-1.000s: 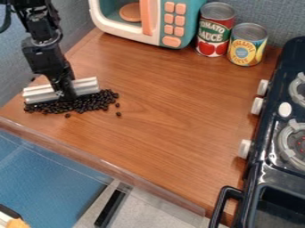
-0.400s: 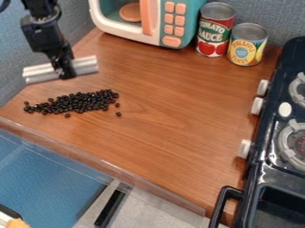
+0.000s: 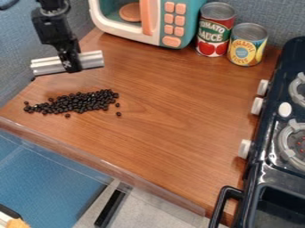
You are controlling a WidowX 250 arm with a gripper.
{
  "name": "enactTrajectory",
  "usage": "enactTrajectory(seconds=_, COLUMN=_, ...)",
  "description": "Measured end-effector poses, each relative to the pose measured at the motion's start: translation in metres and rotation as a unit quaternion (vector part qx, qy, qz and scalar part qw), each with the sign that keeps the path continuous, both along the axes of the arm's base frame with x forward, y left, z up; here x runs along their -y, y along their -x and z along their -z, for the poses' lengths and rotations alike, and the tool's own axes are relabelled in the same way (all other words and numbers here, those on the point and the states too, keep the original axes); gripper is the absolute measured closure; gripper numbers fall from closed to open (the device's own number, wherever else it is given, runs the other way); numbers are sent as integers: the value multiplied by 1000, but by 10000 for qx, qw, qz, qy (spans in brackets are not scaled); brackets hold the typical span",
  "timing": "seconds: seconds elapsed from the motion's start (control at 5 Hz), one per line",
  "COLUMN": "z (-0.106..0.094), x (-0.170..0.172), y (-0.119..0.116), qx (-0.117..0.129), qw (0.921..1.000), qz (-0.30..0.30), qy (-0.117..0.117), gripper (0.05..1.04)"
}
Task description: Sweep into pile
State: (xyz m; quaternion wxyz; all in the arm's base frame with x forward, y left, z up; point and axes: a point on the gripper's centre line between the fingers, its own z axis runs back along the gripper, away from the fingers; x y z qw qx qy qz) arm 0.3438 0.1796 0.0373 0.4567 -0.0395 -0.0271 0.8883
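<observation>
A black robot gripper (image 3: 71, 67), clamped on a silver bar (image 3: 49, 66) (ridged and shiny), hangs above dark beans (image 3: 76, 103) strewn in a long patch on a wooden counter (image 3: 173, 98).

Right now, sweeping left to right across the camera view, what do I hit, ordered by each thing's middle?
Pile of black beans → toy microwave → red-labelled can → yellow-labelled can → stove.
</observation>
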Motion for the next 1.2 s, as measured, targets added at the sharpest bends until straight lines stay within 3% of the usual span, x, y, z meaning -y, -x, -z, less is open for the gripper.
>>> enactTrajectory(seconds=0.4, z=17, x=-3, y=-13, qx=-215, qw=9997, qz=120, qy=-11, gripper=695)
enactTrajectory(seconds=0.8, z=23, x=-2, y=-10, qx=-228, qw=9997, qz=96, qy=-3, gripper=695)
enactTrajectory(seconds=1.2, z=14, x=-2, y=-18, qx=-106, qw=9968, qz=790, qy=21, gripper=695)
